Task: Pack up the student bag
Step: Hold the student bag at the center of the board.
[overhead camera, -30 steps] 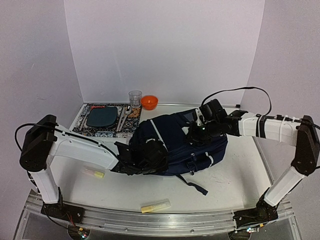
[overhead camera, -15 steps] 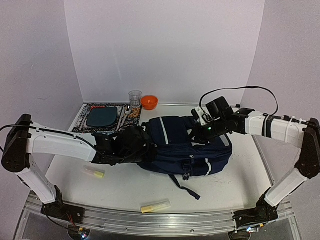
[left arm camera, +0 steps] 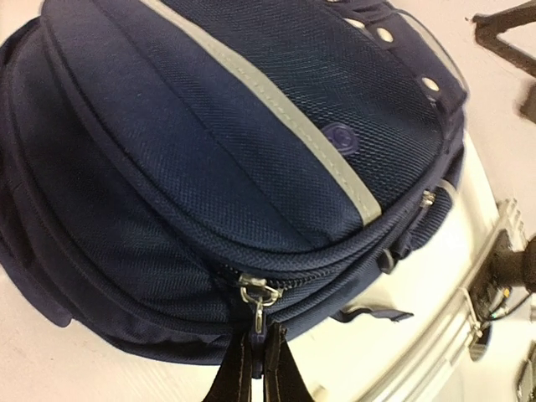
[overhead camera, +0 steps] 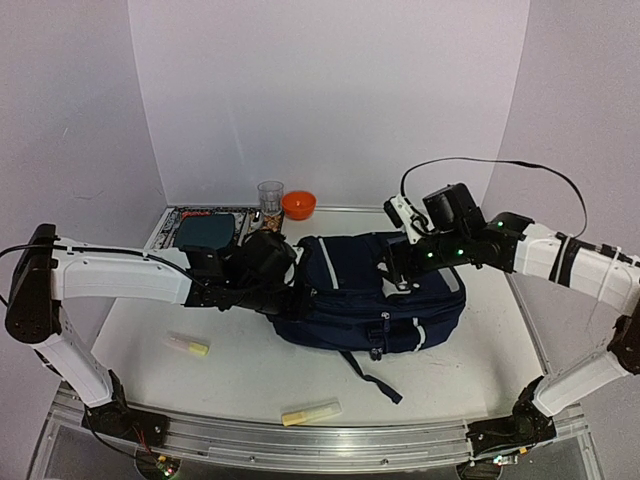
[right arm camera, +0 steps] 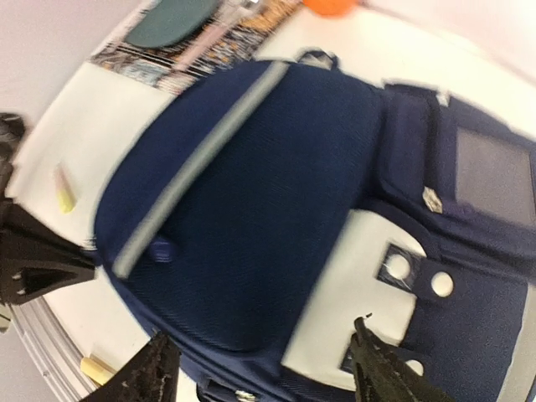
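Navy student bag (overhead camera: 370, 300) flat at mid-desk from above, left gripper (overhead camera: 288, 295) at its left end, right gripper (overhead camera: 400, 272) over its far right part; orange bowl (overhead camera: 298, 205) by the far edge, contents unclear. Left wrist: fingers (left arm camera: 237, 377) pinched on the zipper pull (left arm camera: 258, 300), bag closed there, inside hidden. Right wrist: fingers (right arm camera: 144, 381) apart, empty. Looks like unzipping; next calls for dragging the pull round the bag.

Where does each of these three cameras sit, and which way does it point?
Top: fixed high behind the arms, looking down at the table; both arms show.
Left wrist: on the left arm, facing the backpack side-on; left fingers pinch its zipper pull.
Right wrist: on the right arm, above the backpack; right fingers open.
Shared: all show the backpack's pale stripe.
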`<state>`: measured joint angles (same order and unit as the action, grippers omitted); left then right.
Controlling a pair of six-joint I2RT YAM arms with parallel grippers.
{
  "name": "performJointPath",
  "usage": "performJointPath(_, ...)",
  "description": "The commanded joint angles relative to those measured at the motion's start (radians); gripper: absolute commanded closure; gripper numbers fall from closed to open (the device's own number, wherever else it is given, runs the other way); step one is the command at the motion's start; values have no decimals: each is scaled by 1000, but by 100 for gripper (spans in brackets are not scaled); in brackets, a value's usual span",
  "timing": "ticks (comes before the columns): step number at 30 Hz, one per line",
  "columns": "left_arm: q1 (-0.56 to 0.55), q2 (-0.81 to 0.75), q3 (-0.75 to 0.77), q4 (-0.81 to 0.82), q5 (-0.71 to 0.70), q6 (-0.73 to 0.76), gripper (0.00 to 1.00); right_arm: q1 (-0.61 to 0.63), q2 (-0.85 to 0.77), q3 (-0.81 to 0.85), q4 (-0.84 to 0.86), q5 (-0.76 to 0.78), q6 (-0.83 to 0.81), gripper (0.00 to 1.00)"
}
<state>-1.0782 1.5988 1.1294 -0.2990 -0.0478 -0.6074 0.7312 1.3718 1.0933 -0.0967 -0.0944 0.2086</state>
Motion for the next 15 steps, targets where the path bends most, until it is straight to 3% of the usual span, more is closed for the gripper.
performJointPath(1, -5, -14, 105, 13, 145, 50, 100, 101, -58, -65, 112, 12, -182, 27)
performJointPath(9, -6, -32, 128, 7, 246, 66, 100, 177, -15, -106, 245, -74, -516, 30)
performJointPath(15, -6, -54, 128, 0, 262, 78, 100, 200, 77, -65, 265, -69, -650, 36)
